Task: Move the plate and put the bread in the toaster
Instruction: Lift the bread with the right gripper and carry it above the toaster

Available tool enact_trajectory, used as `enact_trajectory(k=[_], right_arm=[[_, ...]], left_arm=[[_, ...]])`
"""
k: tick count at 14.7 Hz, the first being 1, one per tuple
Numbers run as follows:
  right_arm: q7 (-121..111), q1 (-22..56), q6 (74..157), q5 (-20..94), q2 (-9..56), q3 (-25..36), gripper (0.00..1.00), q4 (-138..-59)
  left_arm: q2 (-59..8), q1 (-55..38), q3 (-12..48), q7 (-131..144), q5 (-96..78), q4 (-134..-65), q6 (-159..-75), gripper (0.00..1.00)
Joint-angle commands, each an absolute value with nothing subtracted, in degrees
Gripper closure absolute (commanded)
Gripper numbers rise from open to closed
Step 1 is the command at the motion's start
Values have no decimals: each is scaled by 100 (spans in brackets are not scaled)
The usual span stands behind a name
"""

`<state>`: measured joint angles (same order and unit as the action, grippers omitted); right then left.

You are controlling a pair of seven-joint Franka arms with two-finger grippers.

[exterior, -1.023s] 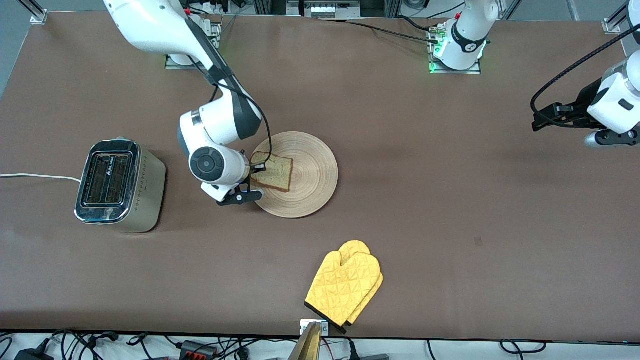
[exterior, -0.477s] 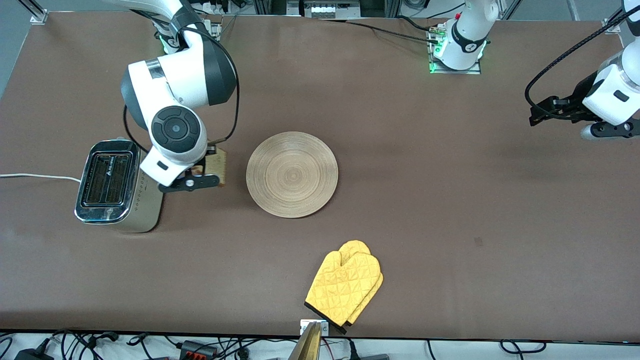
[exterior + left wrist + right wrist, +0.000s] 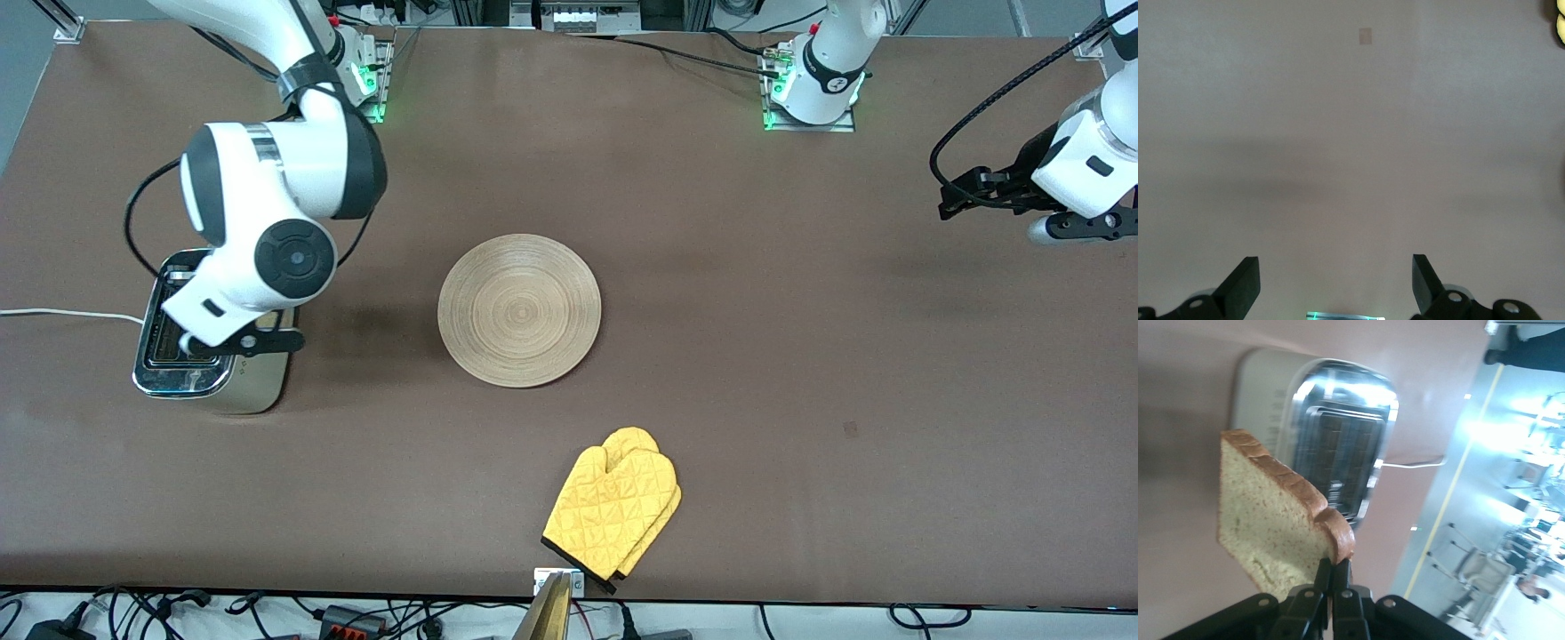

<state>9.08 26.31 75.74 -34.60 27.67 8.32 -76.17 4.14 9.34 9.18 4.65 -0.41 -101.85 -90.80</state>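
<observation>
The toaster (image 3: 253,384) stands toward the right arm's end of the table, its white cord (image 3: 62,313) trailing to the table edge. My right gripper (image 3: 244,342) is over the toaster's chrome top and is shut on the bread. The arm's wrist hides the bread in the front view. In the right wrist view the fingers (image 3: 1333,570) pinch the bread (image 3: 1268,520) by its brown crust, with the toaster's slots (image 3: 1338,447) below it. The plate (image 3: 520,309) lies bare at mid-table. My left gripper (image 3: 1080,227) waits, open and empty (image 3: 1335,270), over bare table at the left arm's end.
A yellow oven mitt (image 3: 613,502) lies near the table edge closest to the front camera, nearer than the plate. Its tip shows in the left wrist view (image 3: 1559,20). A small pale mark (image 3: 1365,35) is on the brown tabletop.
My right gripper lifted the bread off the plate and carried it to over the toaster. The plate stayed in place, now bare. The left arm shifted only slightly.
</observation>
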Motion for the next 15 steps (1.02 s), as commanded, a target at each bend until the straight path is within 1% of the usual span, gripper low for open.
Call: enact_trajectory(k=[1, 3, 4, 8, 15], right_arm=[[100, 2654, 7453, -3612, 2812, 1229, 100, -7104], [-341, 2663, 7497, -3586, 2821, 1563, 100, -7049], [-360, 2654, 7506, -3586, 2856, 1591, 100, -7058], [-369, 2426, 7795, -3507, 3005, 1591, 100, -7136], [-395, 2434, 7787, -3393, 3076, 1573, 100, -7461]], left_arm=[[580, 932, 923, 527, -97, -10345, -9176, 0], [580, 932, 914, 527, -97, -10336, -9176, 0], [580, 932, 923, 527, -97, -10336, -9167, 0], [571, 932, 923, 519, -97, -10310, -9149, 0], [554, 923, 932, 510, -97, -10301, -9141, 0]])
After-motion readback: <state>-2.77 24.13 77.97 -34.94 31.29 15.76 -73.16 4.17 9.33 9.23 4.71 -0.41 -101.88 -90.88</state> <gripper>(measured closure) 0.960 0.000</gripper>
